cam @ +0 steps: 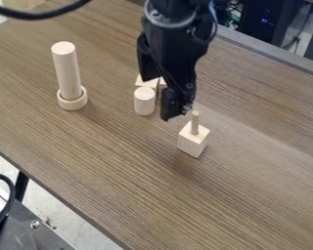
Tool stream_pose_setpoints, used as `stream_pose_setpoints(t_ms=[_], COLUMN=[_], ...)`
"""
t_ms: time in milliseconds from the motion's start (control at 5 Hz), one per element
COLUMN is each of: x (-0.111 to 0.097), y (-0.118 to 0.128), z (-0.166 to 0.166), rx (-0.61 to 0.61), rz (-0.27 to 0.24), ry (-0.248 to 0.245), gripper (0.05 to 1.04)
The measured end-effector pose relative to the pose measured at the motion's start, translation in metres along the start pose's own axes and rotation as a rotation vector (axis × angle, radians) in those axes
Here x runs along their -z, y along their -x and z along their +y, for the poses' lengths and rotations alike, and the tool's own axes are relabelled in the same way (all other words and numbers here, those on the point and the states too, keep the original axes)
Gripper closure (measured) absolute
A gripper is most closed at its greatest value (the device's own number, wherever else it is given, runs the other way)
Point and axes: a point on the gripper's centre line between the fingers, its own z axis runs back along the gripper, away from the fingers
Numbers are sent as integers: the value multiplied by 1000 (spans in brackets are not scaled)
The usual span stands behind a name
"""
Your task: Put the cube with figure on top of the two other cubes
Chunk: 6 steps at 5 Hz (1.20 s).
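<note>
a brown tabletop with streaky wood grain. over it, at twelve o'clock, hangs the smooth black gripper, fingers well parted; whether it grips anything, i cannot tell. at ten o'clock a tall, pale wooden cylinder stands upright in a round wooden ring. the sharp-edged wooden cube with a round peg on top sits at four o'clock. at eleven, a stubby wooden cylinder stands before angular pale pieces, partly hidden.
</note>
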Motion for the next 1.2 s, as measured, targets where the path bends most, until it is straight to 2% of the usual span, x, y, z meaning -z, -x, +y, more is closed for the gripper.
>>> stream_pose_setpoints(t_ms=[200,400,600,800,1000,1200], x=[11,16,20,29,38,47], y=[-4,-4,-7,-11,-13,-17], z=[-9,-12,-15,-19,-23,-21], rx=[-133,-210,-263,-296,-293,-273], rz=[-12,-27,-55,-69,-53,-44], ry=[21,15,29,61,90,83], gripper=[83,83,83,83,83,83])
